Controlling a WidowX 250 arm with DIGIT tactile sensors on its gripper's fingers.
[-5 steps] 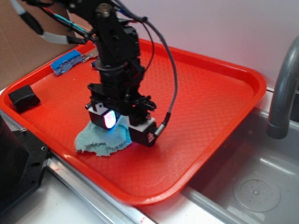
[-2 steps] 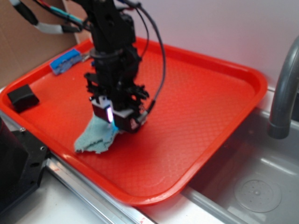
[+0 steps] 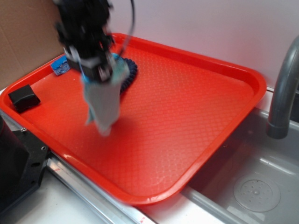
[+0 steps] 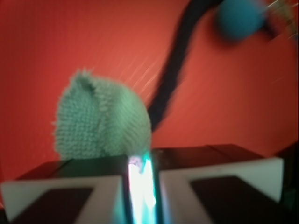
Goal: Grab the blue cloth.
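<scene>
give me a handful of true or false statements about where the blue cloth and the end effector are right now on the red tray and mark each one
1. The blue cloth hangs from the end effector, lifted above the red tray. True.
2. The end effector is open and empty. False: it is shut on the cloth.
3. A black block sits near the tray's left edge. True.
4. The cloth lies flat in the sink. False: it dangles over the tray.
5. The dark crocheted snake lies on the tray behind the cloth. True.

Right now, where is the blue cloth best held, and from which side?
By its bunched top edge, from above. The blue cloth hangs limp and long below the gripper, whose jaws are closed on that top fold, its lower end clear of the red tray.
</scene>
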